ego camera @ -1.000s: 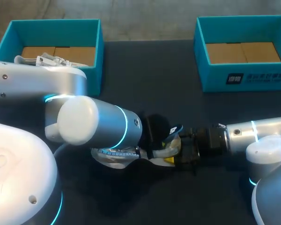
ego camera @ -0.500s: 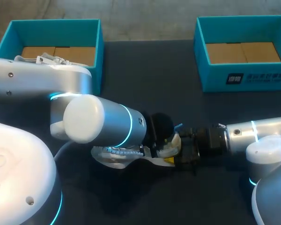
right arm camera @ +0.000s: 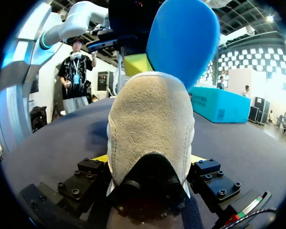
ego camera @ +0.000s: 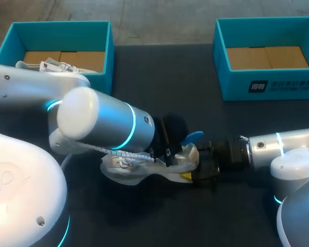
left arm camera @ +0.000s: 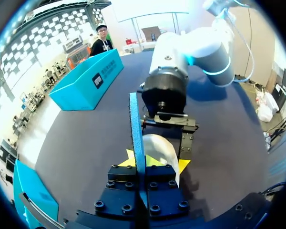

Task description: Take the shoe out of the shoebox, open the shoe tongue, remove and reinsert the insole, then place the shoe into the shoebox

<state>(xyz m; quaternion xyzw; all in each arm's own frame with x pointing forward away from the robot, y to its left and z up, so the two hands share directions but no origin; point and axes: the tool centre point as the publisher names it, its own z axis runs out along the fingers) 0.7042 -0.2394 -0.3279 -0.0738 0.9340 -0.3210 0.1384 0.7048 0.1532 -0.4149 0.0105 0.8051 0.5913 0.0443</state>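
A white shoe stands upright on the dark table, at the front middle. My right gripper is shut on its heel; in the right wrist view the suede heel fills the gap between the fingers. A blue insole sticks up out of the shoe's opening. My left gripper is shut on the insole, which is edge-on between its yellow tips. From the right wrist the insole rises above the heel, with a left fingertip beside it. My left arm hides most of the shoe's top.
A teal shoebox stands at the back left with another white shoe in it. A second teal shoebox stands at the back right, its cardboard floor showing. My left arm's big elbow hangs over the front left.
My left gripper has shut on the insole and drawn it up, so more blue shows above the shoe. The left elbow has swung a little. The right arm has kept still.
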